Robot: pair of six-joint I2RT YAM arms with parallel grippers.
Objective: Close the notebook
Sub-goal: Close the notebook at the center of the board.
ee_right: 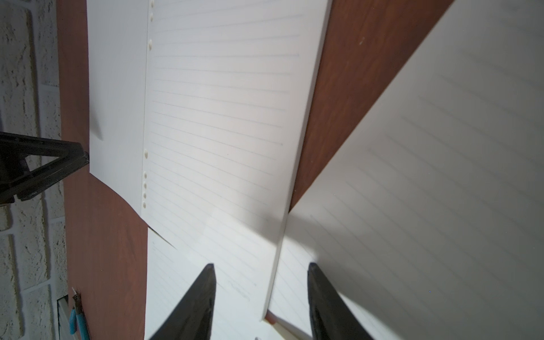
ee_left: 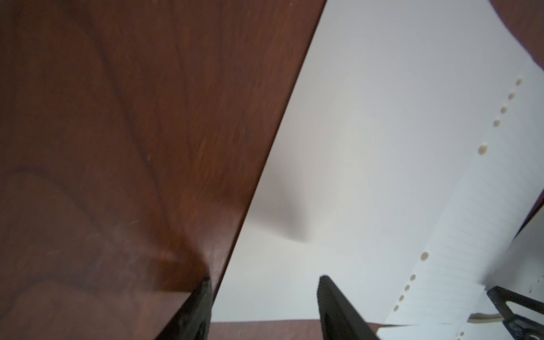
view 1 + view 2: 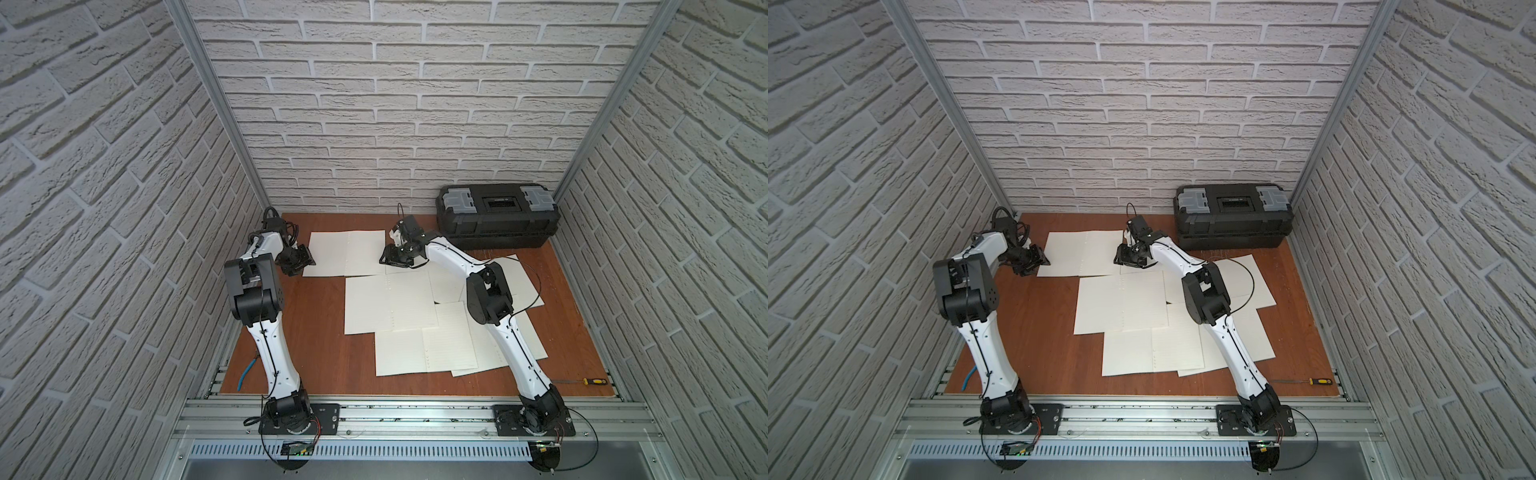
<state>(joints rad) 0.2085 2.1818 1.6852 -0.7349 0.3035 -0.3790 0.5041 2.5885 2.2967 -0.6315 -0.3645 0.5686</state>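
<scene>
An open notebook (image 3: pixel 347 253) (image 3: pixel 1084 253) with cream lined pages and punched holes along its middle lies flat at the back left of the wooden table. My left gripper (image 3: pixel 309 261) (image 3: pixel 1044 261) sits low at its near left corner. In the left wrist view it is open (image 2: pixel 265 290), its fingers straddling the left page's edge (image 2: pixel 368 147). My right gripper (image 3: pixel 384 259) (image 3: pixel 1117 259) sits at the notebook's near right corner. It is open too (image 1: pixel 260 270), with the right page's outer edge (image 1: pixel 220 103) standing free between its fingers.
More open notebooks (image 3: pixel 390 303) (image 3: pixel 424 349) overlap in the table's middle and right, one under the right arm. A black toolbox (image 3: pixel 496 220) stands at the back right. A yellow-handled screwdriver (image 3: pixel 592 381) and blue-handled pliers (image 3: pixel 245 374) lie near the front edge. Brick walls close three sides.
</scene>
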